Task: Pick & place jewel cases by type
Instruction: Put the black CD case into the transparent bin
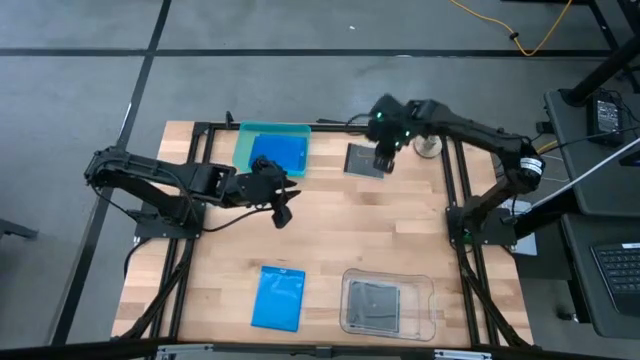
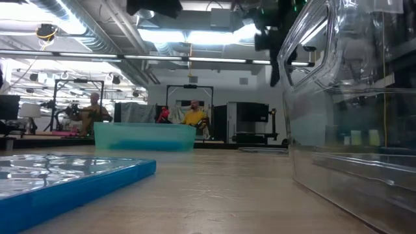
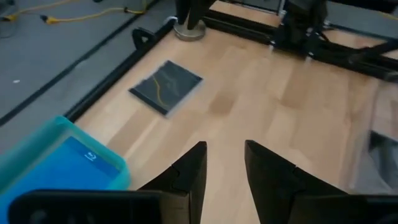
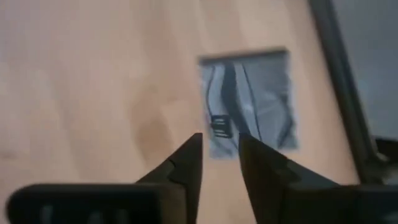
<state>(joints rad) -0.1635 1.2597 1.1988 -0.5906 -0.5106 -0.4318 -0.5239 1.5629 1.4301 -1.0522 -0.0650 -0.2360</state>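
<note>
Teal tray [image 1: 243, 148] holds blue case [image 1: 278, 154].

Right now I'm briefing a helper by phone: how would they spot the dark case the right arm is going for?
Find the teal tray at the table's far edge. Just to its right, under the right gripper, a dark grey square jewel case lies flat on bare wood. It is the only dark case outside a tray; the other sits in the clear tray.

Grey floor [image 1: 80, 90], yellow cable [image 1: 540, 35]; ceiling strip lights [image 2: 188, 36]; 2 seated people [image 2: 192, 117] behind.
</note>
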